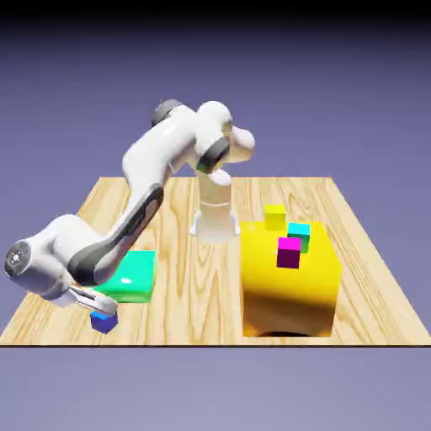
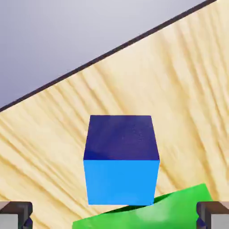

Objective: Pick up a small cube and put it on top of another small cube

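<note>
Small blue cube (image 2: 121,159), just ahead of the hand (image 2: 114,215), fingers spread wide around nothing

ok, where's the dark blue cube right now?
In the exterior view it's at the lower left, near the table's front edge, just below the tool and beside the green block.

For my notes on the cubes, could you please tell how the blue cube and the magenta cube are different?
The blue cube is dark blue, while the magenta cube is purplish pink. The blue cube sits low near the table's front edge, on the exterior view's left; the magenta cube appears at the yellow block, on the right. Both are small cubes, and neither is held.
</note>
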